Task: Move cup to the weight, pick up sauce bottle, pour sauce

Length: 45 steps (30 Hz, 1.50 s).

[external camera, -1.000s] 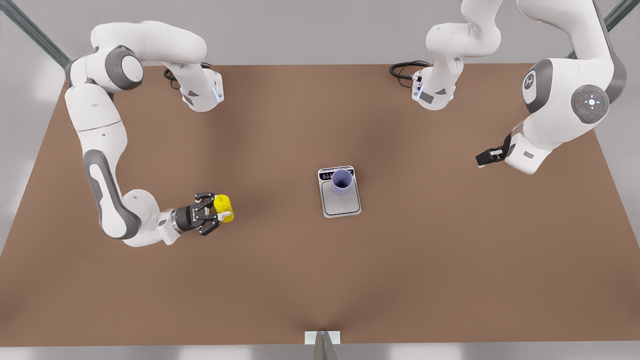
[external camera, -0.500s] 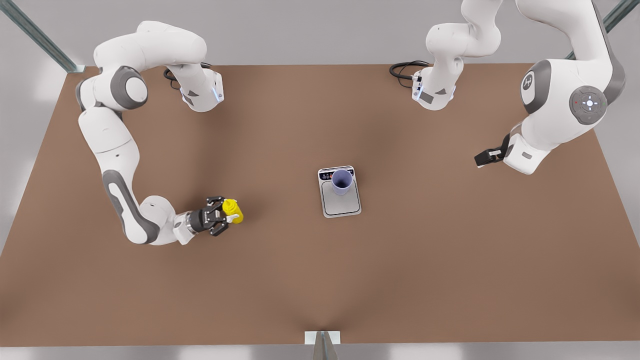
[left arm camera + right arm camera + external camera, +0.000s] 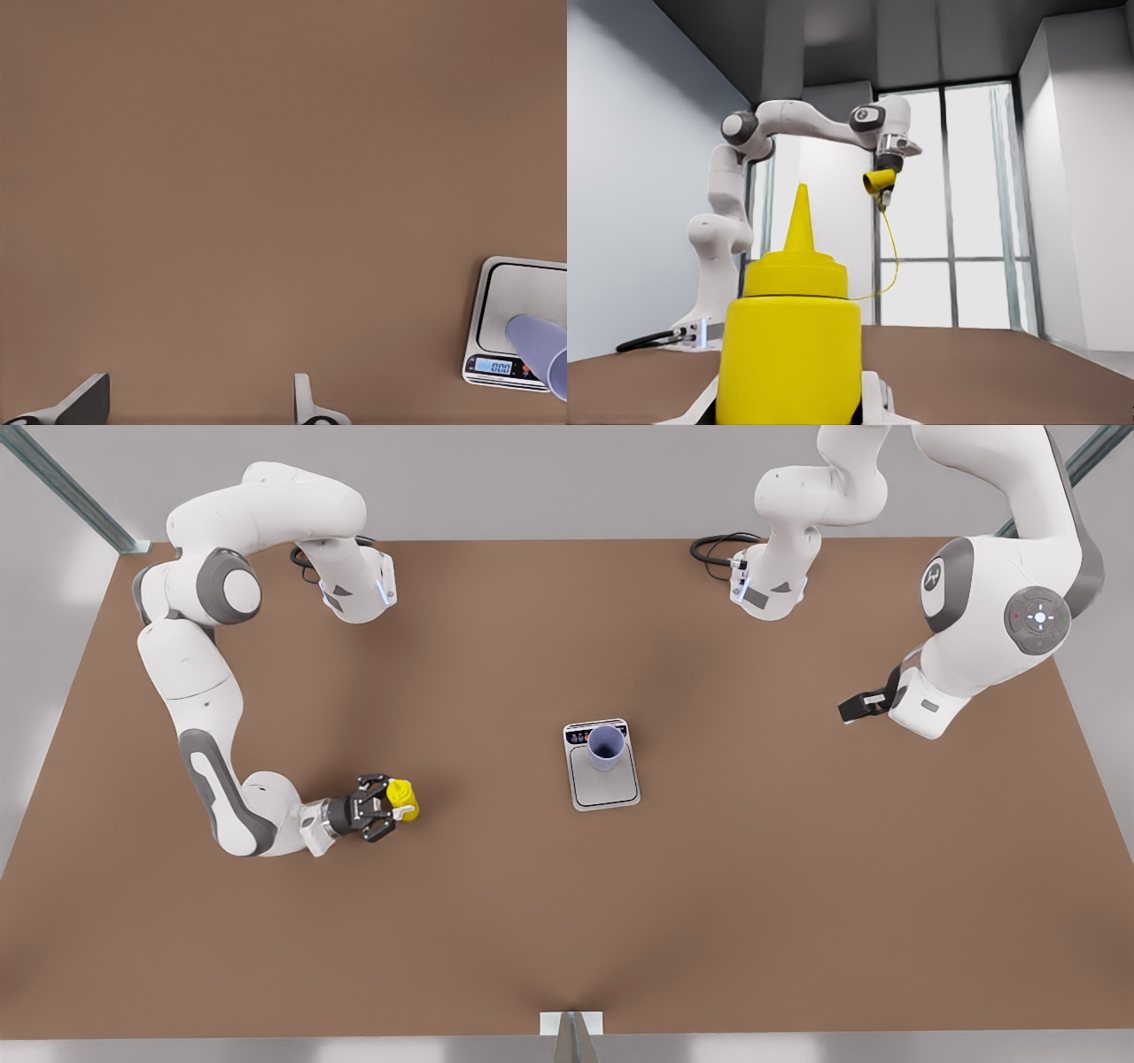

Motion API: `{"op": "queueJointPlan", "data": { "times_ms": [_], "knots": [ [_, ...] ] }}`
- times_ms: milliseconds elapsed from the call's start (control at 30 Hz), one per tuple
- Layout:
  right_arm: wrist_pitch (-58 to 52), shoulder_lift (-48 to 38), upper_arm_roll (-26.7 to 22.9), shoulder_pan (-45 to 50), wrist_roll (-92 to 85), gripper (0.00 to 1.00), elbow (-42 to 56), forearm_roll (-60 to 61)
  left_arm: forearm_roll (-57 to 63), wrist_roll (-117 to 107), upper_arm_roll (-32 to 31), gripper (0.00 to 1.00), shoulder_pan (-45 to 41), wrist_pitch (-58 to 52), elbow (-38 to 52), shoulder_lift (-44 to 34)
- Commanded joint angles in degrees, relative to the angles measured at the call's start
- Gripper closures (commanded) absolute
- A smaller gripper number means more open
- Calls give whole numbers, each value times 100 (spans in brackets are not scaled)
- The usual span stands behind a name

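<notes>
- Brown table (image 3: 496, 921), matte and flat; grey walls, and a tall window (image 3: 957, 204) beyond the table in the right wrist view.
- Metal struts at the far corners in the front view; a black cable (image 3: 713, 547) coils by one arm's base.
- Right gripper (image 3: 383, 809) is on the front view's left, low over the table, reaching sideways from its arm.
- It is clamped on the sauce bottle (image 3: 403, 799): fingers on either side of the yellow body, bottle upright, cone nozzle up (image 3: 799, 217).
- In the right wrist view the bottle (image 3: 788, 350) sits right between the finger tips, body close to the camera.
- Left gripper (image 3: 849, 708) is on the front view's right, raised off the table, arm waiting.
- Its fingers (image 3: 84, 400) are spread wide apart, nothing between them, only bare table under them.
- Weight (image 3: 601, 765) lies mid-table, well apart from both grippers; display reads zeros (image 3: 496, 366).
- Cup (image 3: 605, 746) stands upright on the weight's plate, at the end near the display panel, well away from the bottle-holding gripper.
- The other arm, gripper down, shows far off in the right wrist view.
</notes>
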Motion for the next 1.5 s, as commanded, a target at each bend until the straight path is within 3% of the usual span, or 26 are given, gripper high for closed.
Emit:
{"op": "queueJointPlan", "data": {
  "times_ms": [0, 800, 833, 900, 1100, 1300, 1467],
  "knots": [
    [-27, 1, -17, 3, -13, 43, 5, -62, -5, 0, 0, 0, 4, 0, 0, 0],
    [-1, 80, -298, 3, -48, 39, -4, -238, 4, 0, 0, 0, -4, -9, 0, 35],
    [-1, 80, -289, 3, -31, 38, -4, -238, -5, 0, 0, 0, -4, -9, 0, 35],
    [-1, 80, -298, 3, -5, 24, -4, -238, -5, 0, 0, 0, -4, -9, 0, 35],
    [-1, 80, -298, -15, 13, 9, -4, -247, -5, 0, 0, 0, -4, -9, 0, 35],
    [-1, 71, -298, -32, 39, 0, 31, -387, -5, 0, 0, 0, -4, 0, 9, 35],
    [-1, 71, -324, -32, 39, 0, 40, -414, -5, 0, 0, 0, -4, -9, 9, 35]
  ]
}}
